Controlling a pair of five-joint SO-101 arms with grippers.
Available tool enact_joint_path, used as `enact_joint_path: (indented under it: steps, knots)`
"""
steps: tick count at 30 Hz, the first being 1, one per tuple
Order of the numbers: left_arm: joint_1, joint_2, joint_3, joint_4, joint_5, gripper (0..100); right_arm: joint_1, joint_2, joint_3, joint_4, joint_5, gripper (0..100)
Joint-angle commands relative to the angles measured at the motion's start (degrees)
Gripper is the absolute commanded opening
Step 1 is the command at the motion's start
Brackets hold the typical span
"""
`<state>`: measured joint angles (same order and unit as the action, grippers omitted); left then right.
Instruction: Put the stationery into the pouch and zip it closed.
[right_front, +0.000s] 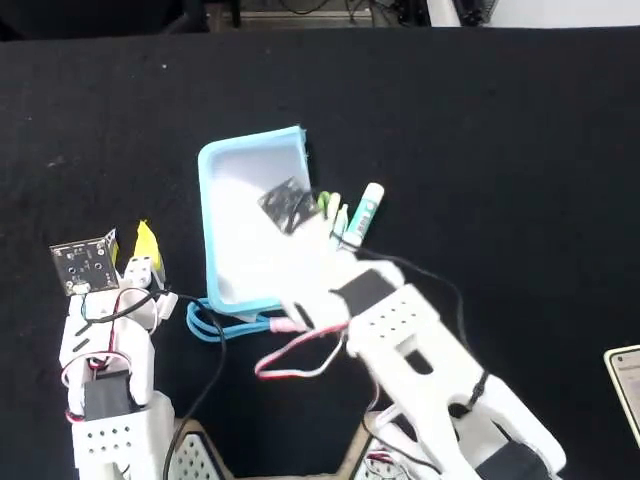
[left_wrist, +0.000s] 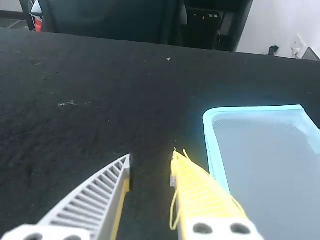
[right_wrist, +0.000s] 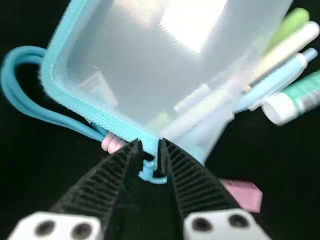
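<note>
The translucent pouch (right_front: 245, 225) with a light blue rim lies flat at the table's middle. Several pens (right_front: 335, 212) and a green-white glue stick (right_front: 366, 212) lie at its right side. My right gripper (right_wrist: 149, 152) is at the pouch's near corner, its black fingers (right_wrist: 177, 172) shut on the blue zipper pull (right_wrist: 150, 175) of the pouch (right_wrist: 165, 65). The pens (right_wrist: 280, 55) and glue stick (right_wrist: 295, 97) lie beyond that corner. My left gripper (left_wrist: 150, 167) rests open left of the pouch (left_wrist: 265, 165), with nothing between its fingers.
A blue loop strap (right_front: 215, 325) lies by the pouch's near left corner. A pink eraser (right_wrist: 243, 194) lies on the black cloth close to my right gripper. A pale card (right_front: 626, 378) sits at the right edge of the table.
</note>
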<state>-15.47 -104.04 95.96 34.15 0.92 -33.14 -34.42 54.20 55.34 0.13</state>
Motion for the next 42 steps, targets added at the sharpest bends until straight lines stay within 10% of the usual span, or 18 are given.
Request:
enact_joint_path:
  steps: [1, 8, 17, 34, 42]
  knots:
    - [0.7, -0.3, 1.4, -1.2, -0.5, 14, 1.7, -1.3, -14.5, 17.0, 6.3, 6.8]
    - [0.7, -0.2, 1.4, -1.1, -0.5, 14, -9.7, 10.2, -12.3, 17.3, 6.8, 6.8]
    - [0.4, -0.3, 1.4, -1.1, -0.5, 14, 0.8, 25.8, -19.3, 15.6, 6.8, 6.8]
    - [0.4, -0.3, 1.4, -1.1, -0.5, 14, -9.6, 29.8, -8.5, -28.3, -1.3, 6.8]
    - [0.4, -0.3, 1.4, -1.1, -0.5, 14, -8.2, 18.3, -7.4, -18.6, -1.5, 11.8]
